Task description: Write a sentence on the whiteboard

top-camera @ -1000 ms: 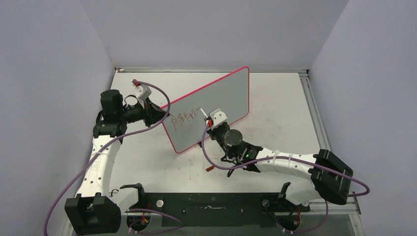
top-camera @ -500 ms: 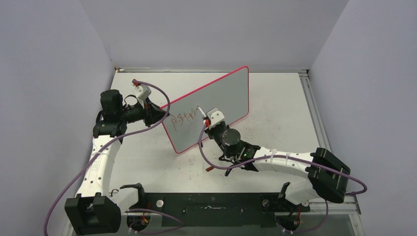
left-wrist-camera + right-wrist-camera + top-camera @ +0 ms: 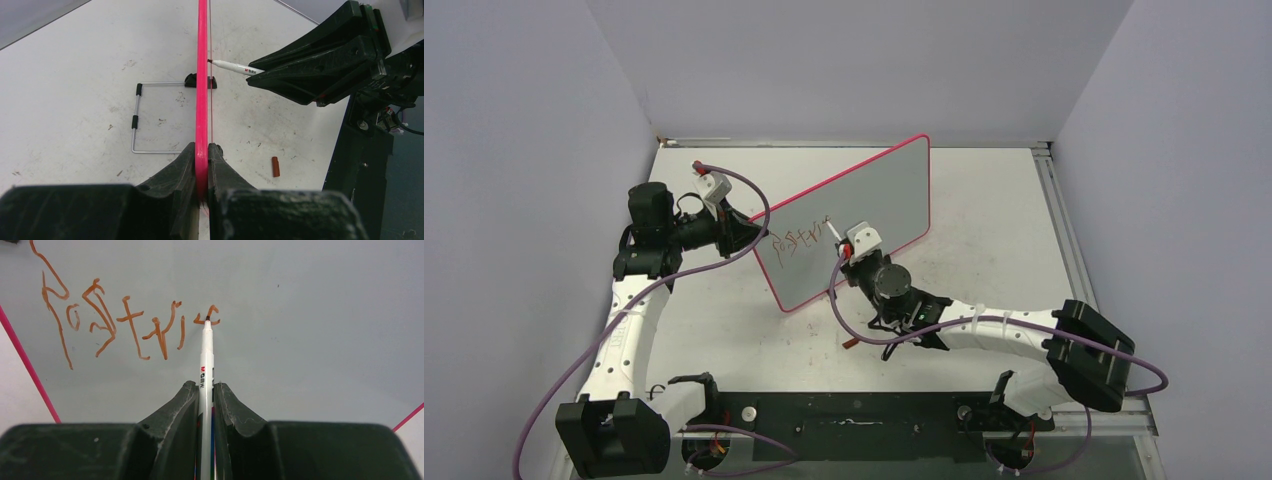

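Right hand [image 3: 205, 388] clamps a marker [image 3: 205, 355], tip touching the whiteboard [image 3: 310, 310].

Whiteboard [image 3: 869, 210] upright on table [image 3: 994, 200], left tool [image 3: 752, 238] at its L edge, marker [image 3: 206, 360] tip on front face

Scuffed white table [image 3: 994, 220] bears the whiteboard [image 3: 874, 195] and wire stand [image 3: 134, 122]; a red cap [image 3: 274, 166] lies nearby.

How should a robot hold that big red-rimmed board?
By its thin side edge, coming in edge-on: the whiteboard is a flat, upright panel, so a tool can straddle it, as the left tool does now.
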Robot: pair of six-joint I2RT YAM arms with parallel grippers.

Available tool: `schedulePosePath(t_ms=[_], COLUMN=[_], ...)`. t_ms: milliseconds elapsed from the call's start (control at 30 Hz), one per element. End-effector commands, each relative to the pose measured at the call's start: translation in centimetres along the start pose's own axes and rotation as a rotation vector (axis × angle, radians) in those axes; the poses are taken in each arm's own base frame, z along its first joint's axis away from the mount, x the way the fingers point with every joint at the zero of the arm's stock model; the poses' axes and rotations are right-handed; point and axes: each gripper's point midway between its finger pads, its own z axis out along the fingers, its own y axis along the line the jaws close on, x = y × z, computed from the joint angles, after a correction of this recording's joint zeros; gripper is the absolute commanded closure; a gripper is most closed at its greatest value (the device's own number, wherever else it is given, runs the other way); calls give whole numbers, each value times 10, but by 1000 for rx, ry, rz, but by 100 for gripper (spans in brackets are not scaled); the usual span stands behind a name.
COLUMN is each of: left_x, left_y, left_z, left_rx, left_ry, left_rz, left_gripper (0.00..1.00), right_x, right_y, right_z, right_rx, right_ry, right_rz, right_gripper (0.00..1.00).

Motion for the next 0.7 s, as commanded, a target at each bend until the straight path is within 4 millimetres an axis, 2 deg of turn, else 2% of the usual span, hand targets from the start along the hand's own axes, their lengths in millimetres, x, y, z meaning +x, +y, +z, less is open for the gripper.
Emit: schedulePosePath(t_ms=[0,233,367,667], left_x=[2,3,2,2], left_y=[-3,-3,-3,-3], left_z=[-1,0,-1,-1], left_rx=[12,12,10,11], left_ry=[15,16,16,15], left_rz=[22,19,21,20], left_gripper=[100,100,100,100], right_x=[27,38,38,-2], right_y=[9,10,3,-10], right_z=[-3,-4,-6,-7], right_rx=[-26,-24,12,47], right_ry=[61,94,100,-5], right_rz=[17,6,9,22], right_gripper=[95,95,95,95])
